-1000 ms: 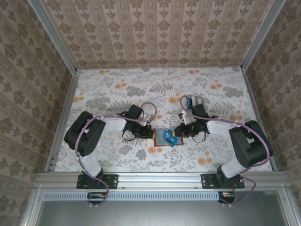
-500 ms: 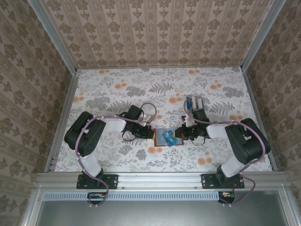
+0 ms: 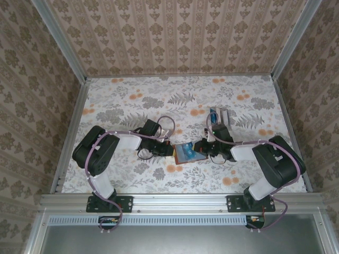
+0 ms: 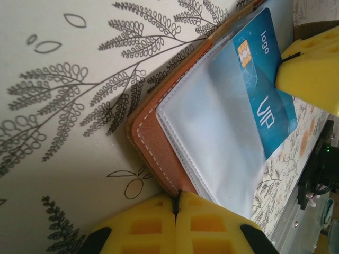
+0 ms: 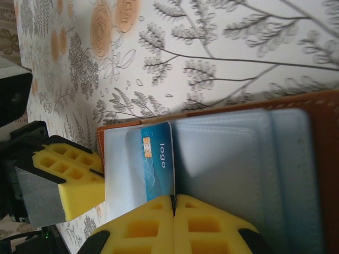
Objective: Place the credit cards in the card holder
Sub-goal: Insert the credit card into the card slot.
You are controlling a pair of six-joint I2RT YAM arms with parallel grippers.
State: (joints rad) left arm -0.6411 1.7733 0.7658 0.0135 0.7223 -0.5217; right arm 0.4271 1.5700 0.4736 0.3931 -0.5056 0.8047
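From the overhead camera I see the wallet (image 3: pixel 181 154) lying open on the tabletop (image 3: pixel 132 100), near the front edge and about midway between the two arms. Both arms are folded in low toward it, one from each side. My left claw (image 3: pixel 169 151) sits at the wallet's left edge and my right claw (image 3: pixel 203 150) reaches in over its right half.

On the left wrist camera the left claw's yellow fingers (image 4: pixel 143 230) are pressed together. The stitched brown rim of the wallet runs straight into the seam between them, so that claw is clenched on the wallet's edge. The brown leather cover lies against the floral tabletop, with the pale inner pockets facing up.

A blue card (image 4: pixel 262 90), printed with "logo" and "VIP" and carrying a gold chip, lies on the wallet's inner side. Part of it looks hazy under a clear sleeve (image 4: pixel 212 137), so it seems partly tucked in. I cannot tell how deep it sits. On the right wrist camera the right claw's fingers (image 5: pixel 212 227) are also closed tight, and the card's edge meets the slit between them. I read that as a pinch on the card's edge.

More cards (image 3: pixel 216 114) lie in a small pile farther back on the tabletop, beyond the right arm and well apart from the wallet.
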